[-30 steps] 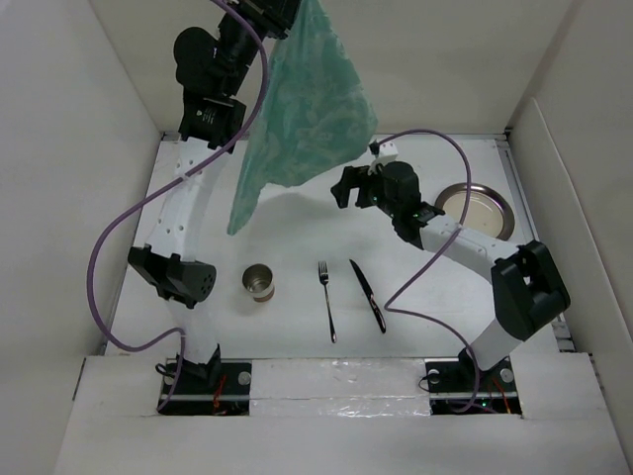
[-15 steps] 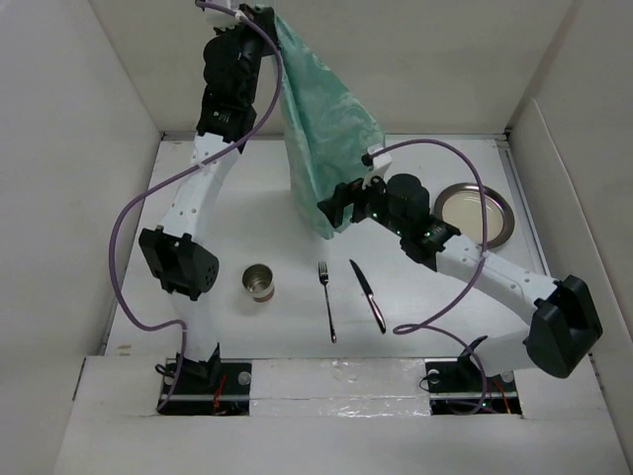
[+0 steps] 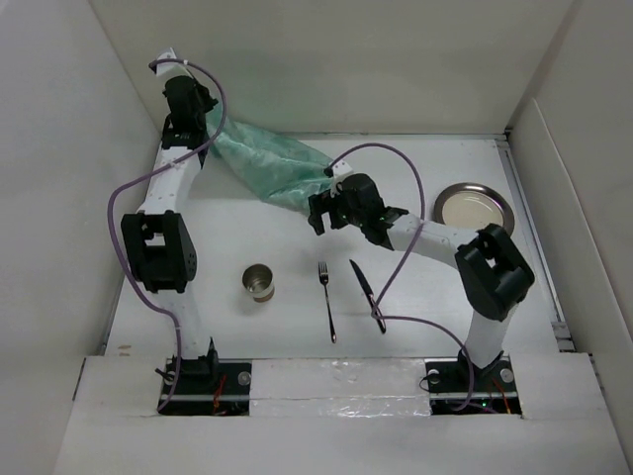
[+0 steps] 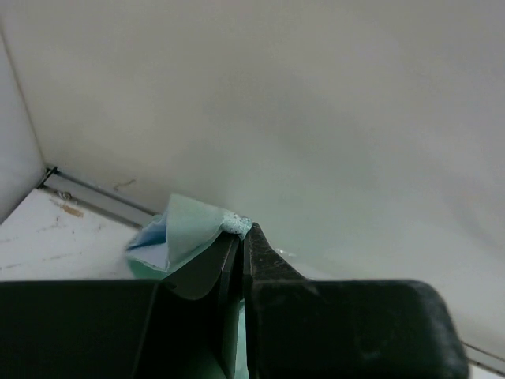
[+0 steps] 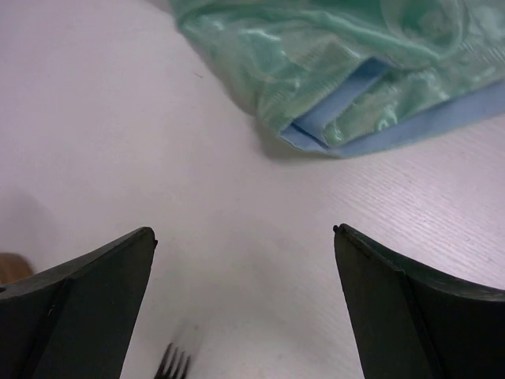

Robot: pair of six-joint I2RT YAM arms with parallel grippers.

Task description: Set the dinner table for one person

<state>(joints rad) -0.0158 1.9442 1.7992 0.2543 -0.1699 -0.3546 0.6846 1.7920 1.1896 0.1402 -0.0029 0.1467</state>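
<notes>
Spreading of the green cloth (image 3: 272, 170) is judged to be the step in hand, with the place setting at an early stage. All positions are given relative to the fork (image 3: 327, 300), which lies on the white dinner-table surface (image 3: 247, 228) toward its near edge.

- **Cloth:** It is bunched into a long, crumpled band beyond the fork, running from just past it toward the far-left corner. Its blue underside shows at the folded end nearest the fork. It is not laid flat.
- **Left gripper (image 4: 243, 233):** It is far beyond and left of the fork, by the back wall. Its fingers are pressed together on one corner of the cloth, holding that corner raised.
- **Right gripper (image 5: 244, 230):** It hangs just beyond the fork, short of the cloth's near end. Its fingers are spread wide with nothing between them.
- **Other items:** The table knife (image 3: 367, 294) lies just right of the fork and roughly parallel to it. The metal cup (image 3: 260, 282) stands to the left. The round metal plate (image 3: 473, 208) sits well to the right and farther back.

Left to do, by this reading: flattening the cloth, then placing the plate, cup and cutlery on it.
</notes>
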